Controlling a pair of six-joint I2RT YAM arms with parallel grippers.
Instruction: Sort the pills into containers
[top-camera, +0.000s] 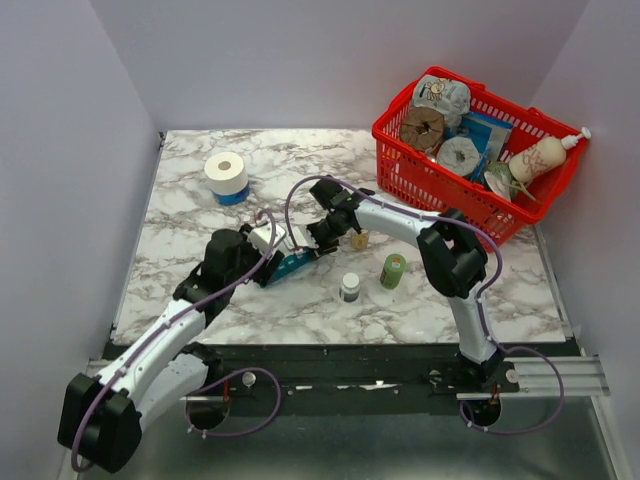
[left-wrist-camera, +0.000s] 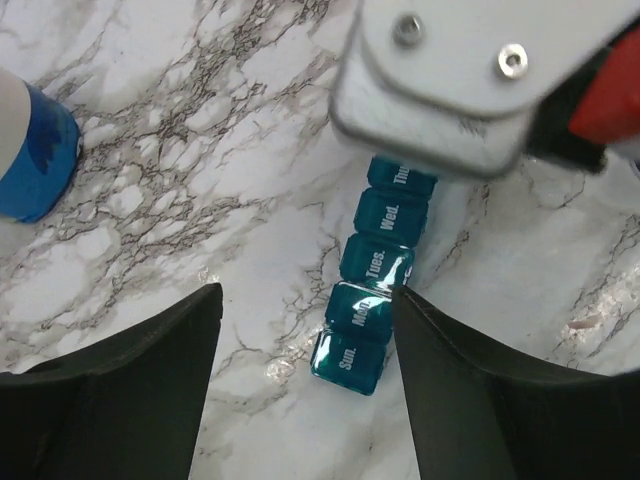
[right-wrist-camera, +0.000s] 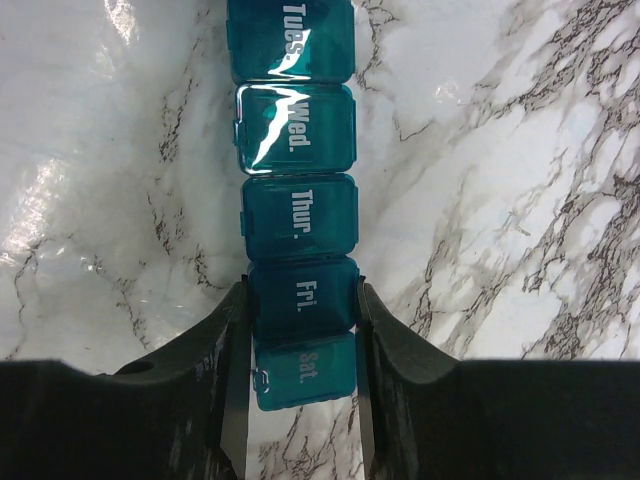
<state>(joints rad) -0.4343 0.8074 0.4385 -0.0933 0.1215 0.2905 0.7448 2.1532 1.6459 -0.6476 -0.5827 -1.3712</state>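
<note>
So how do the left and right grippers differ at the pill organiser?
The right gripper clamps the pill organiser at Fri., fingers against both sides; the left gripper stands open, one finger well clear. The right gripper is near the Sat. end, the left gripper near Sun. Both hang over the pill organiser.

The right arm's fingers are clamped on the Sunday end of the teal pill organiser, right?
No. The right wrist view shows the right fingers clamped on the Fri. and Sat. end of the teal pill organiser, not Sunday.
</note>
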